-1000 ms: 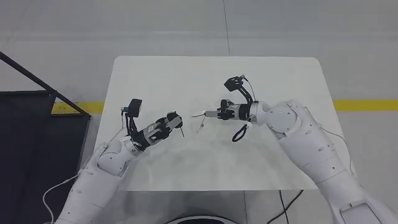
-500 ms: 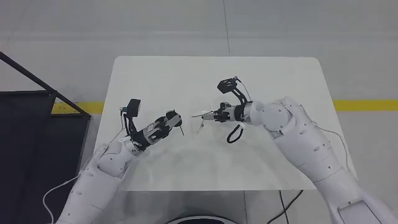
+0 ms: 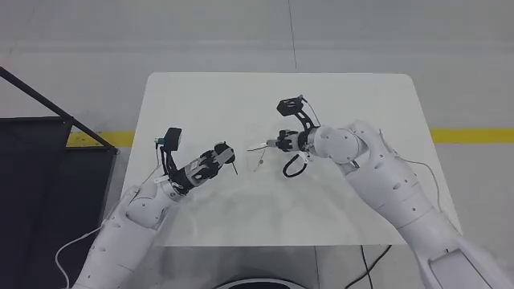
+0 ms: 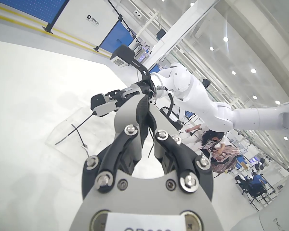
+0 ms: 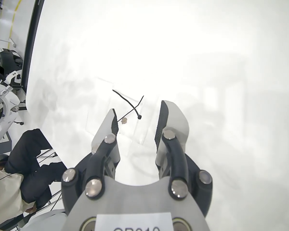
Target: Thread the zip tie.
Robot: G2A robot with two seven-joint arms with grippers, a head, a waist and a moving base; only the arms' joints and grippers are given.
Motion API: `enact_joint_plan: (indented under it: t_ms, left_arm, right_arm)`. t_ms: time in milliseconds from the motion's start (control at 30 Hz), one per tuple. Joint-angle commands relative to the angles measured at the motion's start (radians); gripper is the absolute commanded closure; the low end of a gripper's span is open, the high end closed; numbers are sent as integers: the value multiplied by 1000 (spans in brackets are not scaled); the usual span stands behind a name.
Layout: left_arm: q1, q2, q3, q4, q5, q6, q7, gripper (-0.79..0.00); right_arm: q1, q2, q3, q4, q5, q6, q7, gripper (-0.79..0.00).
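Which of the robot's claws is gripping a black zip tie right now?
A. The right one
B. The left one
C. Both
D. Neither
B: the left gripper is shut on a tie, while the right gripper is open, with two loose ties lying crossed just beyond its fingertips.
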Motion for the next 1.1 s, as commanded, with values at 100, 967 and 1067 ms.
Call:
enact_joint_plan:
  t_ms: [100, 967, 1067]
  left_arm:
    - [0, 0, 0, 0, 0, 0, 0, 0]
    - [0, 0, 0, 0, 0, 0, 0, 0]
    - [0, 0, 0, 0, 0, 0, 0, 0]
  right_arm:
    - [2, -7, 1, 13, 0, -5, 5, -265]
    - [11, -36, 19, 61, 0, -35, 2, 0]
    - [2, -32, 39, 48, -7, -35, -16, 0]
